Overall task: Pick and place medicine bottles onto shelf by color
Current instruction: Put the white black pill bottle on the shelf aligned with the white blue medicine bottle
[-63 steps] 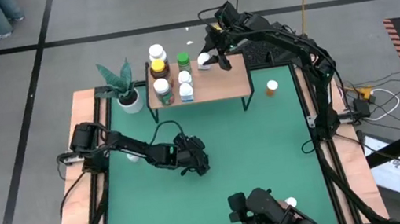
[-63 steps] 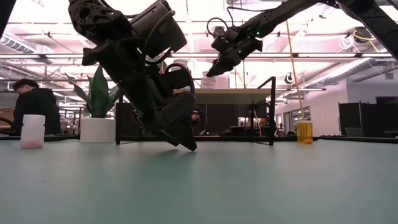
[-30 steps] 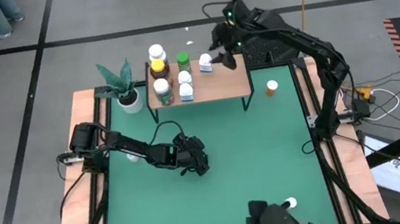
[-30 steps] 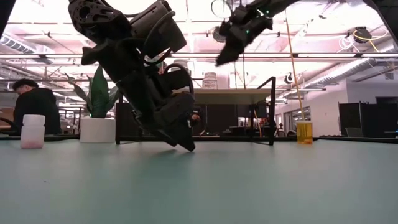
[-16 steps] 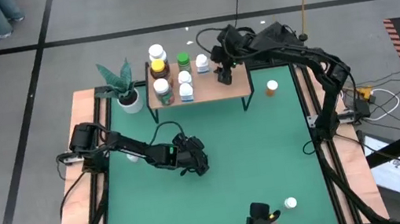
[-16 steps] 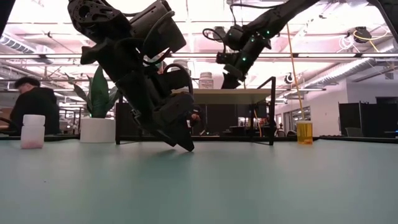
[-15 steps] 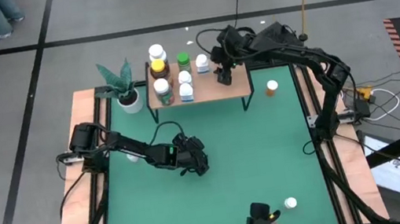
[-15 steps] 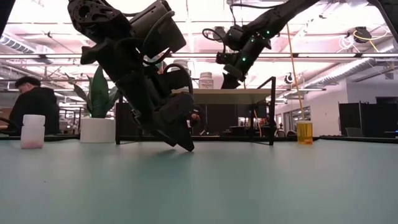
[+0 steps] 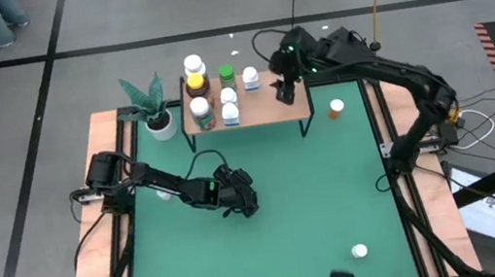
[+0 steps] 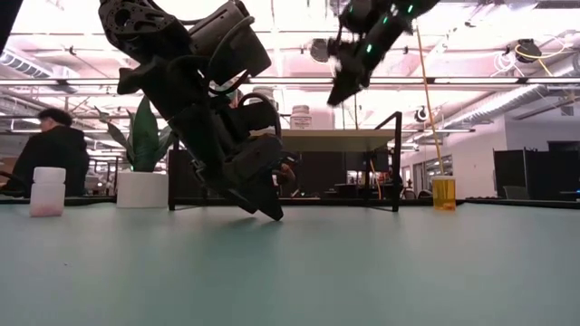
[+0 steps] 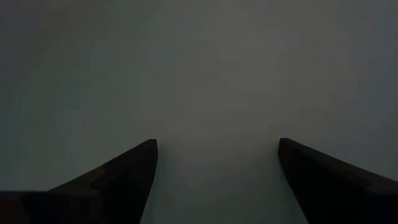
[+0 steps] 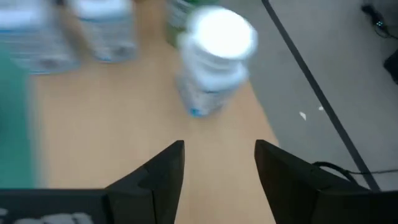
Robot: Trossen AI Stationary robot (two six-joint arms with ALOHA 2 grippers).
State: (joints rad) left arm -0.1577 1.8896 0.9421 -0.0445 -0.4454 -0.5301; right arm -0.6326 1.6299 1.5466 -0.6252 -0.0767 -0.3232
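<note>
Item: right gripper, which you had above the right half of the shelf, fingers parted with nothing between them; the white-and-blue bottle stood free on the board just beyond the fingertips. Item: left gripper, parked low over the middle of the green table, fingers spread wide and empty. Item: shelf stock at the far edge of the table, with amber bottles at the left end, a green bottle and white-and-blue ones beside them. Item: bottles not yet shelved, being an orange bottle on the table right of the shelf, a white-capped one at the near right, and a pale pink jar near the left arm. Risk, by my judgement: your right fingers hung close to the newly stood bottle, so a sideways pull-out could clip it and topple it into its neighbours or off the far edge; lifting clear first would have spared it. Surface: flat green mat, wood-edged, with a potted plant left of the shelf. Room: grey floor with black tape lines, cables at the right, ceiling strip lights, and a seated person beyond the table at left.
</note>
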